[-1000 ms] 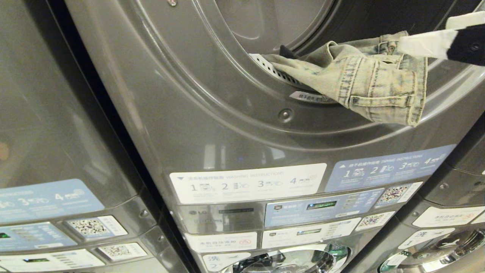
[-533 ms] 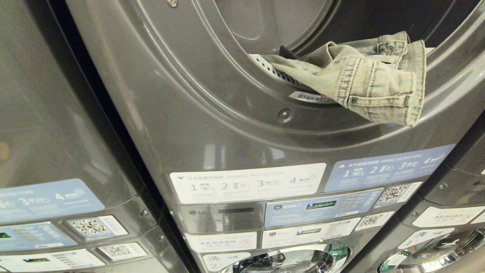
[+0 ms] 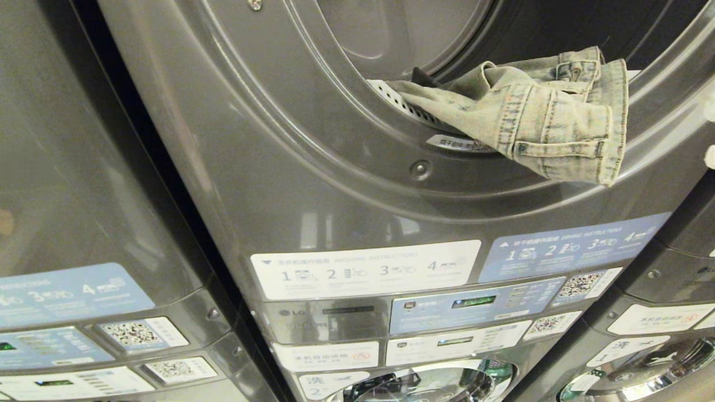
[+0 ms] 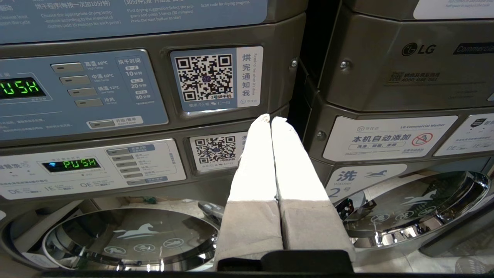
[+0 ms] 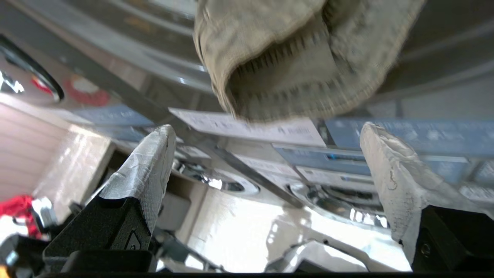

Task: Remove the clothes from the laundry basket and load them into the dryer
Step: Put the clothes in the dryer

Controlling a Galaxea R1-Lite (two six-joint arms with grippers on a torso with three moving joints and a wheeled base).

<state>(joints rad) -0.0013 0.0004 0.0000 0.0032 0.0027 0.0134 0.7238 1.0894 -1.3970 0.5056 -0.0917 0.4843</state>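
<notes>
Your dryer point(image 3: 313, 184), the big grey drum unit in a row of stacked laundromat machines, stands open with the denim clothes point(image 3: 536, 120) draped half over its lip, likely just dropped. Your right gripper point(image 5: 266, 154) is spread empty below; the left gripper point(image 4: 270, 119), pressed together, idles by the control panel point(image 4: 77, 92).

Dryer point(image 3: 313, 184) front: smooth, glossy grey, probably painted metal. Denim garment point(image 3: 550, 123): faded matt cloth, rough weave, stitched seams. Instruction labels point(image 3: 366, 268): smooth, paper-like. Washer door point(image 4: 131, 237): mirror-bright chrome rim.
</notes>
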